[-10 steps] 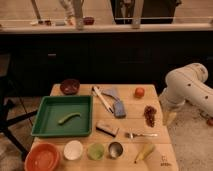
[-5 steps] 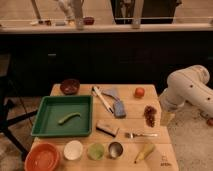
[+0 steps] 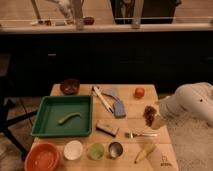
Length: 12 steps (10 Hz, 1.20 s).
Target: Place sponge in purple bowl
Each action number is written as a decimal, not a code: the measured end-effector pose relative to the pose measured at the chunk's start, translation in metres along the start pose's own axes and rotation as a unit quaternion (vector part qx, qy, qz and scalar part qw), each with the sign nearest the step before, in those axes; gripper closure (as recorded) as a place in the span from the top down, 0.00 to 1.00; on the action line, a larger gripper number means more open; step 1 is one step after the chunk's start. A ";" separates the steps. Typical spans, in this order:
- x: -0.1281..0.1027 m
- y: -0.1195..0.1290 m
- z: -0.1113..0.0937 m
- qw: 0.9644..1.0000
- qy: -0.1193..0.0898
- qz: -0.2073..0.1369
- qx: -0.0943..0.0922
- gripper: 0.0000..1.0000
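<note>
1. the arm has moved and turned over the last second. it's coming in over the right edge of the table, and the gripper is now hanging by the right edge, next to a dark reddish-brown cluster. can't tell if it's open or closed, and i don't see anything in it.
2. so for the task, that reads to me as no progress. the sponge lies untouched mid-table, just right of the green tray and beside a long white utensil.
3. the purple bowl is at the back left, just behind the tray and well apart from the sponge. it looks empty.
4. the tray holds one curved green thing, nothing else.
5. front row: the orange bowl and white bowl both look empty, and i can't see into the little green cup or the metal cup.
6. my guess is the next move is a reach down to the dark reddish-brown cluster, not across the table to the sponge.
</note>
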 end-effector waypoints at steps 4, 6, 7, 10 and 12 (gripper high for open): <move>-0.019 0.001 0.027 1.000 -0.001 -0.011 0.010 0.80; -0.023 0.000 0.033 1.000 0.002 -0.017 0.007 0.80; -0.022 0.000 0.032 1.000 0.003 -0.016 0.007 0.80; -0.022 0.000 0.032 1.000 0.002 -0.015 0.008 0.80; -0.016 0.001 0.038 0.999 -0.021 0.028 0.017 0.80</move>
